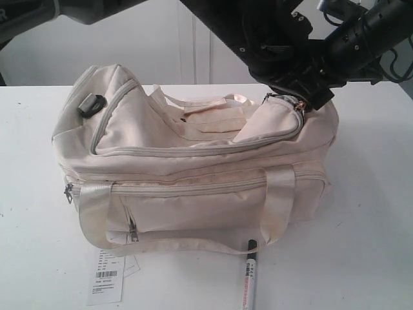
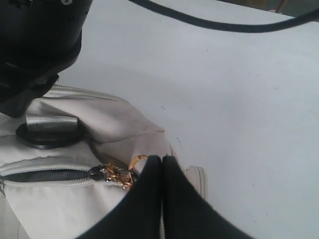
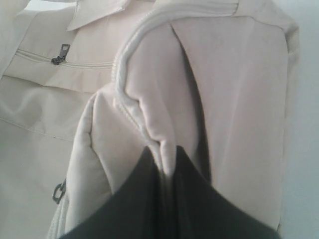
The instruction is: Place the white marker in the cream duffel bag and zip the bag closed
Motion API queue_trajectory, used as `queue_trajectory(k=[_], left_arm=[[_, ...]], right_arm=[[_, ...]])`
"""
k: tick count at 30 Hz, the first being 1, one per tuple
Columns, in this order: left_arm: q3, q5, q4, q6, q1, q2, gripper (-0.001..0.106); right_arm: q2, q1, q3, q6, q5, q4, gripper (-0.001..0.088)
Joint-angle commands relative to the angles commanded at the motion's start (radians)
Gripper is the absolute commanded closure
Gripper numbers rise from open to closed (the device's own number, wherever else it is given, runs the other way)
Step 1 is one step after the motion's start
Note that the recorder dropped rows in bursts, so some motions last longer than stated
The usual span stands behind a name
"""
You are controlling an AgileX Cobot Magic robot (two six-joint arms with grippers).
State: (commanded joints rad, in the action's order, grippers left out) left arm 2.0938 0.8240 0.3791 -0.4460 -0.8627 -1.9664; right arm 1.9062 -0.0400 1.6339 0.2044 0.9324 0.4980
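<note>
A paper tag [image 1: 106,279] lies on the table [image 1: 361,226] at 7 o'clock from the bag [image 1: 193,174]. The marker [image 1: 250,278] is outside the bag, at its 5 o'clock, cap end just beside the bag's front. At the bag's 2 o'clock end, the left gripper [image 2: 161,159] has its jaws pressed together against the gold zipper charm [image 2: 122,175] (whether they actually hold it, I cannot tell). The right gripper [image 3: 162,154] pinches a fold of bag fabric. A tug on the zip could drag the soft bag instead, knocking the marker into a roll.

claw [image 3: 163,152] nipping cream duffel bag [image 3: 234,99], prob. seam
</note>
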Motion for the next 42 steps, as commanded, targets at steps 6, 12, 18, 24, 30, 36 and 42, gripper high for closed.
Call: queue_trajectory(k=[6,12,18,24,30,36,42], left_arm=[[0.000,0.006,0.002,0.000,0.000,0.000,0.105],[0.000,0.028,0.010,-0.001,-0.005,0.013,0.105],[0.000,0.037,0.005,-0.001,-0.029,0.024,0.105],[0.000,0.039,0.005,-0.001,-0.058,0.024,0.105],[0.000,0.039,-0.007,-0.001,-0.067,0.042,0.105],[0.000,0.077,-0.007,0.002,-0.069,0.064,0.105],[0.000,0.122,-0.009,0.002,-0.069,0.064,0.105]], right_arm=[[0.002,0.000,0.000,0.026,-0.007,0.033,0.0868],[0.002,0.000,0.000,0.026,-0.036,0.036,0.0868],[0.002,0.000,0.000,0.024,-0.048,0.036,0.0868],[0.002,0.000,0.000,0.019,-0.050,0.036,0.0868],[0.002,0.000,0.000,0.019,-0.050,0.036,0.0868],[0.002,0.000,0.000,0.019,-0.050,0.036,0.0868],[0.002,0.000,0.000,0.017,-0.050,0.036,0.0868]])
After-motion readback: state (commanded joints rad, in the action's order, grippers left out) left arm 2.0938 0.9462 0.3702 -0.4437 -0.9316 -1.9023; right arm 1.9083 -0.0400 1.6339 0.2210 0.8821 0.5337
